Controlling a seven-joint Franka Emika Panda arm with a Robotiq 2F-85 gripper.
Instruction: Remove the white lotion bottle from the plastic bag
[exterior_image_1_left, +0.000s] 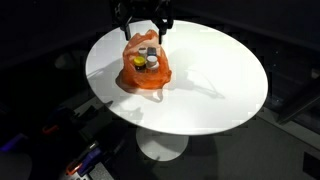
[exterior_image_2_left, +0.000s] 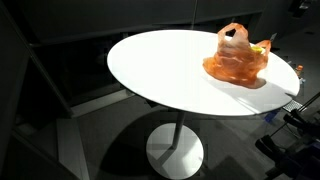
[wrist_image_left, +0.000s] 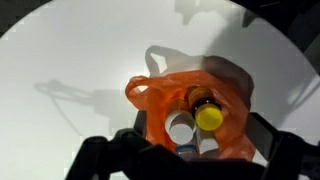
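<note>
An orange plastic bag (exterior_image_1_left: 143, 70) stands on the round white table (exterior_image_1_left: 220, 60); it also shows in the other exterior view (exterior_image_2_left: 237, 62). In the wrist view the bag (wrist_image_left: 150, 100) is open at the top. Inside stand a white-capped bottle (wrist_image_left: 181, 128), a dark bottle with a yellow cap (wrist_image_left: 208, 117) and another white item (wrist_image_left: 208, 145). My gripper (exterior_image_1_left: 145, 30) is up high, off to one side of the bag. Its fingers are spread wide and hold nothing. Most of each bottle is hidden by the bag.
The table stands on a single white pedestal (exterior_image_2_left: 178, 150). Dark floor and dark furniture surround it. Some coloured items lie beside the table. The bag sits near the table's edge (exterior_image_2_left: 285, 95).
</note>
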